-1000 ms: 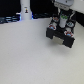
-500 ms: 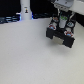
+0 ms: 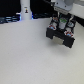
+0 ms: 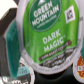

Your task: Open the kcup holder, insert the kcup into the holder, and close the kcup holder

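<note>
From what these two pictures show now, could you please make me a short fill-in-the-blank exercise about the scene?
1. The kcup holder is coloured ____.
2. In the exterior view the gripper hangs directly ____ the kcup holder.
3. The big lid filling the wrist view is coloured ____.
4. In the exterior view, the white column stands toward that view's ____ of the kcup holder.

Missing words: black; above; green; left

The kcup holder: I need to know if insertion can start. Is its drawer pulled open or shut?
Cannot tell. In the exterior view the gripper hangs right over the kcup holder, and the blur hides whether its front is pulled out.
</note>
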Tool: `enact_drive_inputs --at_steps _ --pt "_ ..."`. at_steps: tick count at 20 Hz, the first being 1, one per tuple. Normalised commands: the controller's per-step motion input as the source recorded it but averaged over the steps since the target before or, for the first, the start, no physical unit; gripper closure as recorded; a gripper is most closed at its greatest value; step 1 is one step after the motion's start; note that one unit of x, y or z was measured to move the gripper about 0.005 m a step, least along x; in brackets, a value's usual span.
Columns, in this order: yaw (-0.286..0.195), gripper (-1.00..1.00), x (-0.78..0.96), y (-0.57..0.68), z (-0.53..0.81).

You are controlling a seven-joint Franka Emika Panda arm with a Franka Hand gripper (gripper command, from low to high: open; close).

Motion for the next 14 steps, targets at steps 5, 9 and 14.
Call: enact_drive_inputs --at_steps 5,9,14 --pt "0.007 1.00 0.01 0.00 -0.28" --pt "0.039 1.00 0.03 0.07 -0.10" --pt "0.083 -1.00 0.11 0.03 0.24"
